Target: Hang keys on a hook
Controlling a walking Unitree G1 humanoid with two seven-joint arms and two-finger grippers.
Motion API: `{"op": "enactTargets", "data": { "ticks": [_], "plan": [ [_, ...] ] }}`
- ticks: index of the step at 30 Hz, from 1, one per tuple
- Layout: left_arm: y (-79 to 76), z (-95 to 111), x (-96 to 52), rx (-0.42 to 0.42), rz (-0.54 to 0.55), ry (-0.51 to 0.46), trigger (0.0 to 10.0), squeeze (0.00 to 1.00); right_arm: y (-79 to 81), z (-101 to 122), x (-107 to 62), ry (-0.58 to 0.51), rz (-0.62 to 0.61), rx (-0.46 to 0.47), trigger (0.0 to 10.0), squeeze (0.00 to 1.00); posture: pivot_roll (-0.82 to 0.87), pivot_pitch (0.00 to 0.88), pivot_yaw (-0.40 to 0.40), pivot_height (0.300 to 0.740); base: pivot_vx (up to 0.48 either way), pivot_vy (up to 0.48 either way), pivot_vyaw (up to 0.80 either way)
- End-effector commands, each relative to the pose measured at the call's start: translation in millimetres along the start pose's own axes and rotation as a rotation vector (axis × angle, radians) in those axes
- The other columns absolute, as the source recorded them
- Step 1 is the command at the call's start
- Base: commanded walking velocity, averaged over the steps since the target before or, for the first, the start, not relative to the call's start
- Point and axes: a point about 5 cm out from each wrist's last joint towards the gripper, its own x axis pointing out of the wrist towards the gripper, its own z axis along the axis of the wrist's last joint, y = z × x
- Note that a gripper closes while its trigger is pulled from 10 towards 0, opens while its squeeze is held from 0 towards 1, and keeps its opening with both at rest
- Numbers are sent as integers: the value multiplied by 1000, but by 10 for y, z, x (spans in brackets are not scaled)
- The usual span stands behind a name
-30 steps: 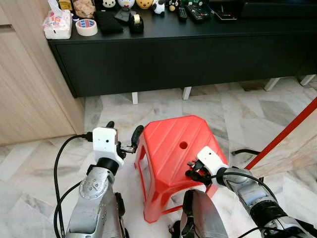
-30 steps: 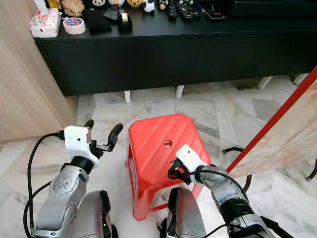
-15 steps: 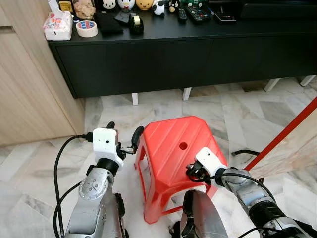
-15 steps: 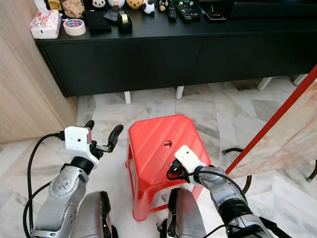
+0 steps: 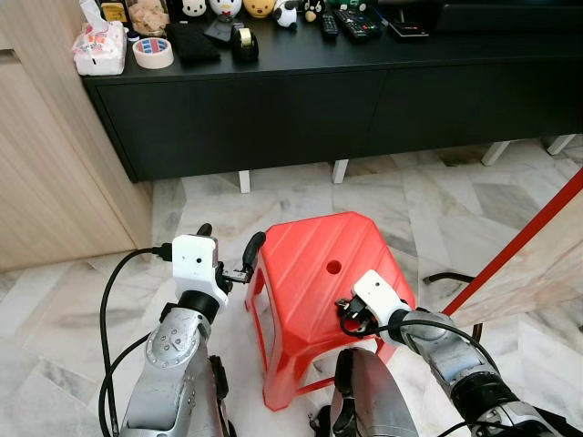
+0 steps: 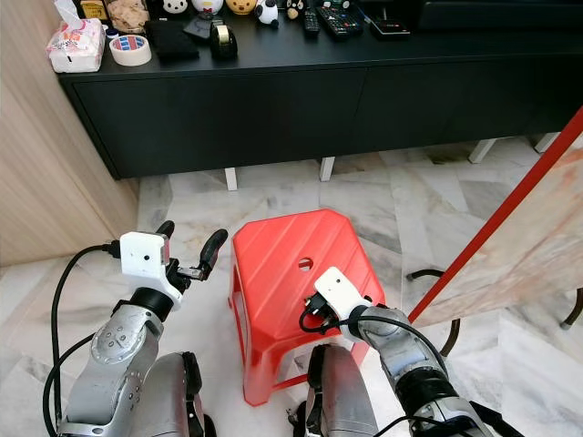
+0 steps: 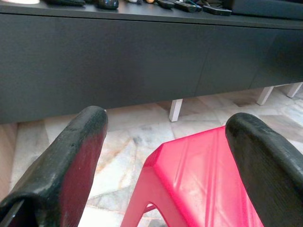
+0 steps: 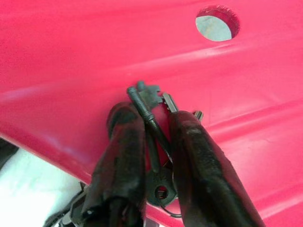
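The right gripper point(image 8: 156, 156) is pinching a bunch of dark keys point(image 8: 154, 137) between its two black fingers point(image 8: 123, 156), which are drawn in close on either side of the metal, and it is hovering low over the red stool point(image 5: 314, 273). In the head views the right gripper is sitting at about 5 o'clock on the stool's top, near its front right corner, with the round hole point(image 5: 333, 269) in the seat lying at 11 o'clock from it. The keys are touching or almost touching the red plastic; which one cannot be told.

The left gripper point(image 5: 228, 250) is holding nothing, its fingers spread wide apart, and it is hanging just beside the stool's left edge at 9 o'clock from the seat. One fingertip is standing close to the stool's upper left corner.

The stool is standing on a pale marble floor point(image 5: 301, 196). Beyond it, at 12 o'clock, a long black desk point(image 5: 291, 91) is carrying a roll of tape point(image 5: 152, 52), a tissue pack point(image 5: 98, 45) and several remote controls point(image 5: 351, 20). The red edge of a marble-look tabletop is slanting above the floor at 3 o'clock.
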Motion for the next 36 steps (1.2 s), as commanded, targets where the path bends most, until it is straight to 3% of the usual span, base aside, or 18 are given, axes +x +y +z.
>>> {"op": "enactTargets", "data": {
  "ticks": [1,6,19,26,30,31,32,36],
  "plan": [
    [-6,-45,-31,7,1,12,10000,0,67,-145,3,39,5,43,0,0,69,188,-78,567,0,0,0],
    [-6,-63,-39,10,3,19,10000,0,47,2,14,-86,-56,77,0,0,67,187,-77,567,0,0,0],
    [-4,-92,-20,13,12,23,10000,0,51,63,-53,-280,-221,270,0,0,61,178,-83,567,0,0,0],
    [-2,-113,17,11,18,16,10000,0,39,283,-292,-534,-363,293,0,0,46,154,-93,567,0,0,0],
    [-14,-124,39,8,18,12,10000,0,47,330,-378,-601,-391,317,0,0,42,142,-96,567,0,0,0],
    [-19,-138,48,6,19,11,10000,0,58,341,-427,-630,-413,333,2235,0,37,130,-99,567,0,0,0],
    [-15,-151,52,5,21,12,10000,0,78,348,-456,-650,-423,343,10000,0,33,122,-100,567,0,0,0],
    [1,-173,60,5,28,12,10000,0,131,351,-484,-668,-424,365,10000,0,30,111,-104,567,0,0,0]
  ]
}}
